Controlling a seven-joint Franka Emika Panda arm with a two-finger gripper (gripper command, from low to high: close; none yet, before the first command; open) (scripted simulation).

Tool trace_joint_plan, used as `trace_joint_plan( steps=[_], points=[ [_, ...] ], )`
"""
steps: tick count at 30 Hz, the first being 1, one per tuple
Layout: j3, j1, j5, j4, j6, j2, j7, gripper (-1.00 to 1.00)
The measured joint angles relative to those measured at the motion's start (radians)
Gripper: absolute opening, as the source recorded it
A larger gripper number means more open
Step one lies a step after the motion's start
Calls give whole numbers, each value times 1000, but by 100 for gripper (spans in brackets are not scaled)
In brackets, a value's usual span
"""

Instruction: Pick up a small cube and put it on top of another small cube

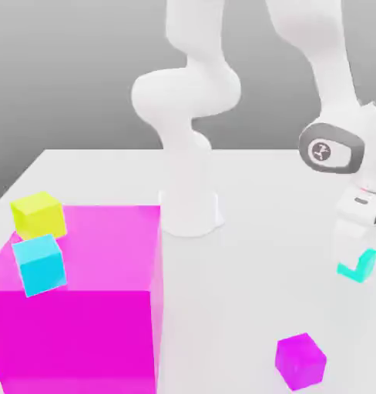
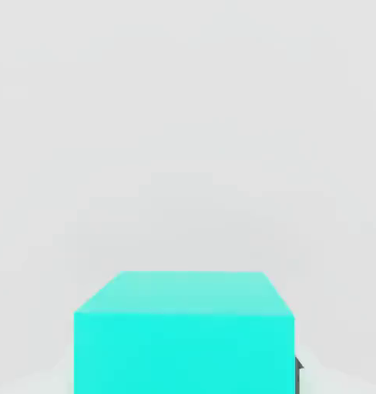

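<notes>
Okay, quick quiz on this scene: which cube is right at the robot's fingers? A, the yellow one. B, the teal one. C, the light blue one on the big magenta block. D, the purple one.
B: the teal cube sits directly under the gripper at the exterior view's right and looms close in the hand view, while the small purple cube lies apart on the table.

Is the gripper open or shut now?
Shut on the teal cube: the gripper sits over it on the table.
</notes>
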Motion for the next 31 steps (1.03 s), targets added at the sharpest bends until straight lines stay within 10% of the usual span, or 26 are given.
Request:
trace_joint_plan(
  steps=[20,21,31],
  points=[
    [-557,-584,20,174,-557,-394,-796,-100],
    [-567,-590,21,154,-524,-380,-805,100],
    [-565,-594,12,215,-622,-418,-805,100]
  ],
)
